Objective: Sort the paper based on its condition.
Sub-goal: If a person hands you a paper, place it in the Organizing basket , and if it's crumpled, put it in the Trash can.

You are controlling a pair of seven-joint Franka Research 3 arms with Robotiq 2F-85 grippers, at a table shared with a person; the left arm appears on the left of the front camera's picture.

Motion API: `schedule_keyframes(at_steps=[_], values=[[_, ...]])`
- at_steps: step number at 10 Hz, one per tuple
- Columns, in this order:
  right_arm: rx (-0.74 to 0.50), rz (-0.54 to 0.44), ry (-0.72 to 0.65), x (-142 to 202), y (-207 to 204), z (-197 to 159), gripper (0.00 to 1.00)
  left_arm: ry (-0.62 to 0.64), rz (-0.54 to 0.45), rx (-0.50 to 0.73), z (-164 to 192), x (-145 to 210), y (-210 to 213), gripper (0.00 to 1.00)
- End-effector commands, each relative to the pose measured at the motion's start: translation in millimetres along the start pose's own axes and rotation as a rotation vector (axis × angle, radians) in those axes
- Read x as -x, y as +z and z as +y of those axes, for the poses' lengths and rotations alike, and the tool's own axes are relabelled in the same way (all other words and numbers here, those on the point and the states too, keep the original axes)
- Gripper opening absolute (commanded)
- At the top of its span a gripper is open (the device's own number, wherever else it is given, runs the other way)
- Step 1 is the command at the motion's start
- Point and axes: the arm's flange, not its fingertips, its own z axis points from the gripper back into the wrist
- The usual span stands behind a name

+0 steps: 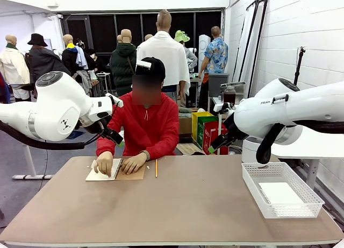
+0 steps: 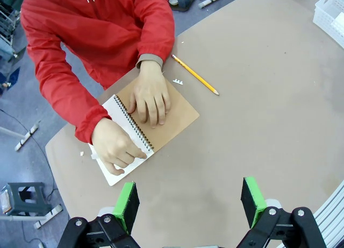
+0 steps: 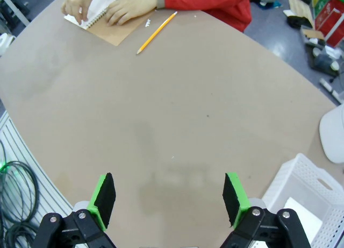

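Note:
One white sheet of paper (image 1: 279, 193) lies flat in the white basket (image 1: 252, 183) at the table's right; a corner of that paper (image 3: 302, 218) shows in the right wrist view. At the far side, a person's hands rest on a spiral notebook (image 2: 177, 119) with a brown cover, one hand (image 2: 115, 148) pressing on its white page (image 2: 114, 175). My left gripper (image 2: 188, 200) hovers open and empty above the table, just short of the notebook. My right gripper (image 3: 169, 200) is open and empty over bare tabletop, left of the basket (image 3: 301, 175).
A yellow pencil (image 1: 156, 168) lies right of the notebook (image 1: 129, 174). Tiny white paper scraps (image 2: 178, 82) sit near the person's wrist. Both arms hang raised at the table's sides. Bare brown tabletop (image 1: 188, 205) stretches between the notebook and the basket.

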Motion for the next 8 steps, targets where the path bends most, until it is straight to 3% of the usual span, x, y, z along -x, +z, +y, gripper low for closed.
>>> schedule_keyframes(at_steps=[1,8], values=[[0.002,0.005,0.004,0.4,-0.2,0.6,1.00,0.002,0.003,0.001,1.0,0.6,0.0,1.00],[0.002,0.005,0.004,0.4,-0.2,0.6,1.00,0.002,0.003,0.001,1.0,0.6,0.0,1.00]])
